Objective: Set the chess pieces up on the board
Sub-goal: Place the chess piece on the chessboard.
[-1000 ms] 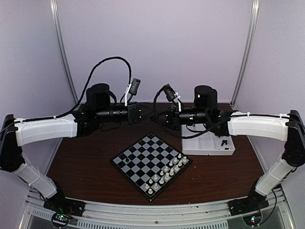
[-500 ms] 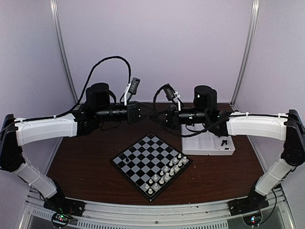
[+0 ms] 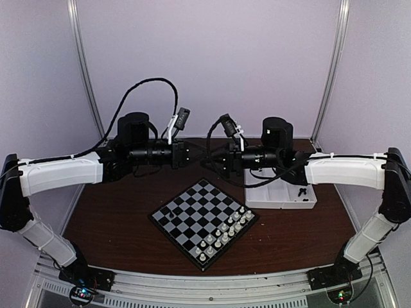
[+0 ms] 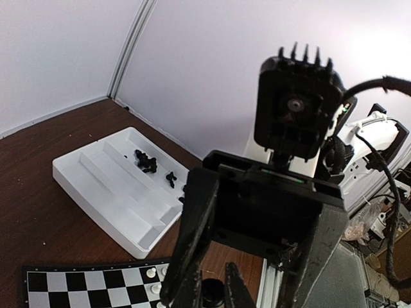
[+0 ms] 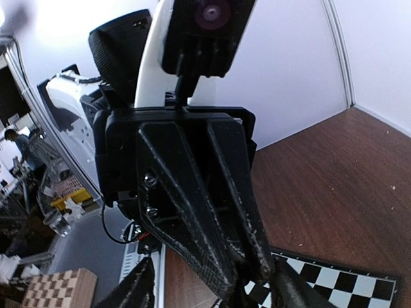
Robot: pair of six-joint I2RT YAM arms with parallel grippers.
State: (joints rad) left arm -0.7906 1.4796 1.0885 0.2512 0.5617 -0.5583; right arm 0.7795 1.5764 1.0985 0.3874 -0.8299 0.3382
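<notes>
Both arms meet tip to tip in the air above the far side of the board [image 3: 186,212]. My left gripper [image 4: 214,289] is shut on a small black chess piece [image 4: 212,295], pinched between its tips. My right gripper [image 5: 215,292] faces it, open, with its fingers [image 4: 192,231] spread to either side of the left gripper's tips. In the top view the left gripper [image 3: 200,153] and the right gripper [image 3: 207,156] overlap and the piece is hidden. More black pieces [image 4: 146,162] lie in the white tray [image 4: 96,192].
The white tray [image 3: 280,199] sits to the right of the board, holding black pieces [image 3: 300,192]. White chessmen [image 3: 225,234] stand in two rows along the board's near-right side. Brown tabletop [image 3: 109,218] surrounds the board, with enclosure walls behind.
The right gripper's fingers have spread open while the left gripper has closed on the piece. Both arms have stayed almost where they were.
</notes>
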